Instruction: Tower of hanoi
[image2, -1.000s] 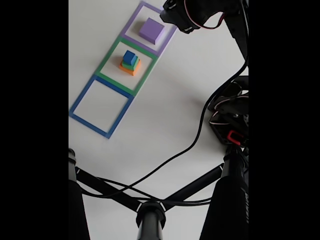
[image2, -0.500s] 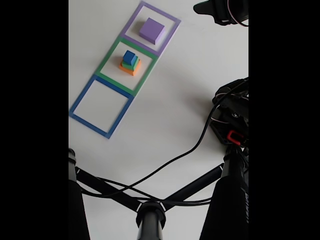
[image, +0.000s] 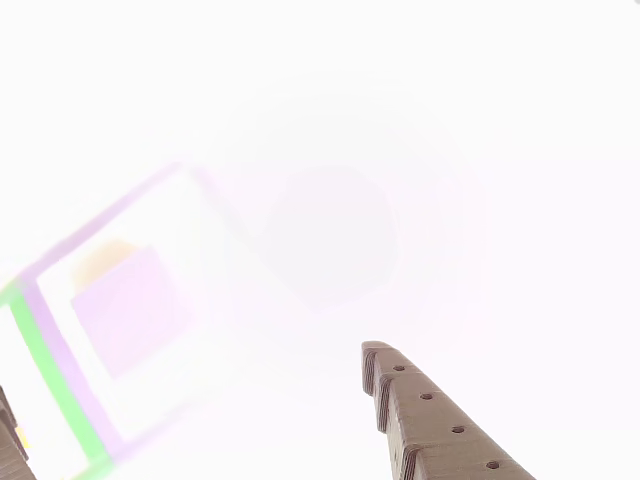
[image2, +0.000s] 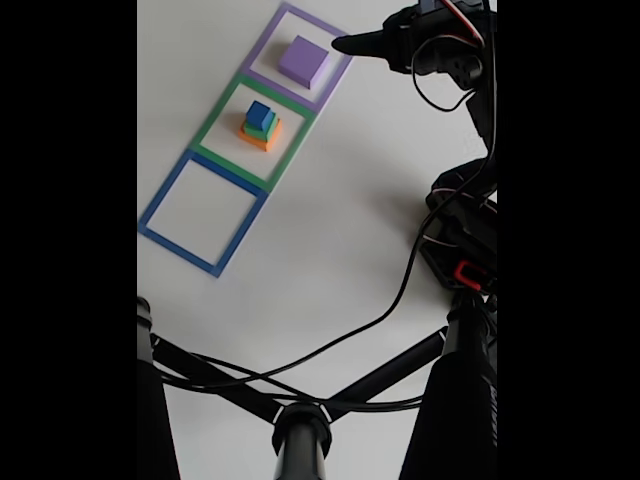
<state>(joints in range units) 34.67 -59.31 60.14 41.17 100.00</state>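
In the fixed view, the purple slab (image2: 304, 59) lay flat inside the purple square outline (image2: 262, 44) near the top of the frame. Just below it, inside the green outline (image2: 215, 130), stood a small stack: the blue cube (image2: 259, 114) on a thin green block (image2: 266, 128) on the orange block (image2: 260, 139). The blue outline (image2: 160, 196) sat lower left. The gripper (image2: 345, 45) hung at the upper right, its tip pointing left toward the slab without touching it; how far its fingers were spread could not be told. In the washed-out other view, a ridged finger (image: 420, 412) rose from the bottom edge, the slab (image: 132, 310) at left.
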